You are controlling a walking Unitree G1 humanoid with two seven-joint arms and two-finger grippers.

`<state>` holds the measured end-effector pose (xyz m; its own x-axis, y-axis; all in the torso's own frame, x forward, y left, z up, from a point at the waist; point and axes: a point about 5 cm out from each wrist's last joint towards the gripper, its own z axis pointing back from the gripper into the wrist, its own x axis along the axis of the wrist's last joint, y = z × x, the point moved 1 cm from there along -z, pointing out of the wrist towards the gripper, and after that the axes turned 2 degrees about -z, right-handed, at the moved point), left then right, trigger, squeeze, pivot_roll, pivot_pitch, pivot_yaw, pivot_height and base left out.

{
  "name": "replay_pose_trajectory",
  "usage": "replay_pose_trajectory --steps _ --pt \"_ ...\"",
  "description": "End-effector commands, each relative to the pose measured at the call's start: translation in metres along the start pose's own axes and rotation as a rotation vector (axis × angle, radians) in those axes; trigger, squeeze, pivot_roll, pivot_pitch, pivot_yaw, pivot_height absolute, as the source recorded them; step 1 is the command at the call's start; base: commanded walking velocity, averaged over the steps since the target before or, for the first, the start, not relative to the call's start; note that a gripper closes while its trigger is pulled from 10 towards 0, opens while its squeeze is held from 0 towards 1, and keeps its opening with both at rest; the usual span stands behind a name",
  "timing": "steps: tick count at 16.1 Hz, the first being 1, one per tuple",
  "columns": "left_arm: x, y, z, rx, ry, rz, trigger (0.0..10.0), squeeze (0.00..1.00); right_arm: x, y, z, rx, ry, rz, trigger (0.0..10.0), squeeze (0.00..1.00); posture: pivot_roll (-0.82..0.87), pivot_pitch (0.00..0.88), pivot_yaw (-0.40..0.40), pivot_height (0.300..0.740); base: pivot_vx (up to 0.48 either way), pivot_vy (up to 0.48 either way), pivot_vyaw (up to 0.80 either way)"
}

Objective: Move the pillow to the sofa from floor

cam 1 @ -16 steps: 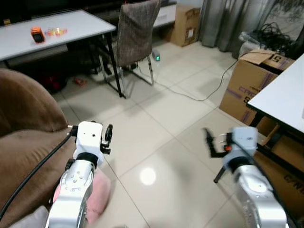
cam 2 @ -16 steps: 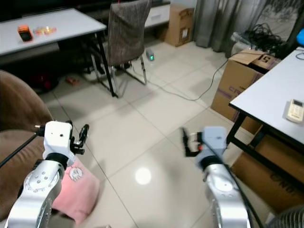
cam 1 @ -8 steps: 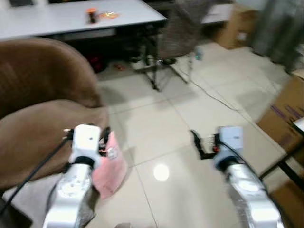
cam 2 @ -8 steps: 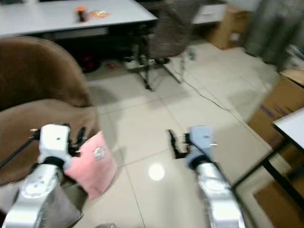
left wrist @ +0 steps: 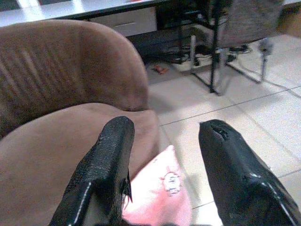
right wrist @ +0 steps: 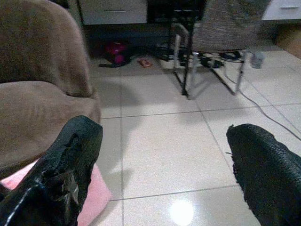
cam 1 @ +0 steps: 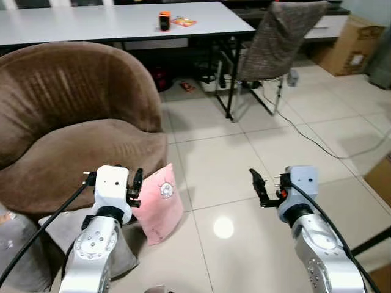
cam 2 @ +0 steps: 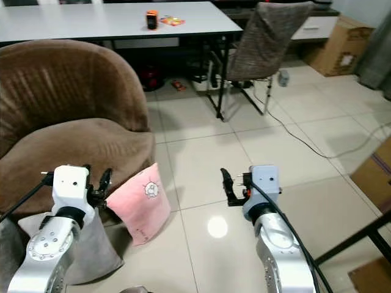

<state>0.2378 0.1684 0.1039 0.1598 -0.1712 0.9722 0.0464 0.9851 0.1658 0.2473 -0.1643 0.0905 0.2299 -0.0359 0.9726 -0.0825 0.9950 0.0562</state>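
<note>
A pink pillow (cam 1: 160, 204) with a small picture on it stands tilted on the tiled floor, leaning on the front of the brown sofa (cam 1: 73, 140). My left gripper (cam 1: 135, 182) is open, raised just left of the pillow's top edge and not touching it. In the left wrist view the pillow (left wrist: 160, 200) lies low between the two black fingers (left wrist: 110, 160), with the sofa seat behind. My right gripper (cam 1: 259, 187) is open, held over bare floor well to the right of the pillow. In the right wrist view a pink corner of the pillow (right wrist: 96, 195) shows beside one finger.
Grey cushions (cam 1: 58, 229) lie on the floor under my left arm. Behind the sofa stands a white table (cam 1: 91, 21) with an orange object (cam 1: 164, 20). A fabric-covered chair (cam 1: 275, 43) and a floor cable (cam 1: 317, 140) are at the right, a cardboard box (cam 1: 357, 39) beyond.
The camera has swung left: the sofa and the pillow have come fully into view, the boxes at the right have shifted towards the edge. Both arms keep their pose, grippers open.
</note>
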Motion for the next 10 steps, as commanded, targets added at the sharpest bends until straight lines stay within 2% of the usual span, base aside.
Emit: replay_pose_trajectory --steps 1,4,7,10 --pt "0.0031 0.0005 -0.0014 0.001 -0.01 0.001 10.0 0.0 0.0013 -0.0052 0.0005 -0.02 0.0 0.033 10.0 0.0 -0.08 0.0 -0.012 0.74 0.386 0.0 0.0" --pt "0.0032 0.0005 -0.0019 0.001 -0.009 0.005 10.0 0.0 0.0032 -0.0025 -0.0009 -0.006 -0.007 0.043 10.0 0.0 -0.08 0.0 -0.013 0.74 0.387 0.0 0.0" --pt "0.0037 0.0006 -0.0024 0.003 -0.013 0.007 10.0 0.0 0.0055 -0.0003 -0.0014 0.012 -0.016 0.035 10.0 0.0 -0.07 0.0 -0.018 0.74 0.387 0.0 0.77" --pt "0.0036 0.0013 -0.0025 0.006 -0.012 0.005 10.0 0.0 0.0044 -0.0036 -0.0036 -0.012 -0.006 0.051 10.0 0.0 -0.07 0.0 -0.02 0.74 0.384 0.0 0.0"
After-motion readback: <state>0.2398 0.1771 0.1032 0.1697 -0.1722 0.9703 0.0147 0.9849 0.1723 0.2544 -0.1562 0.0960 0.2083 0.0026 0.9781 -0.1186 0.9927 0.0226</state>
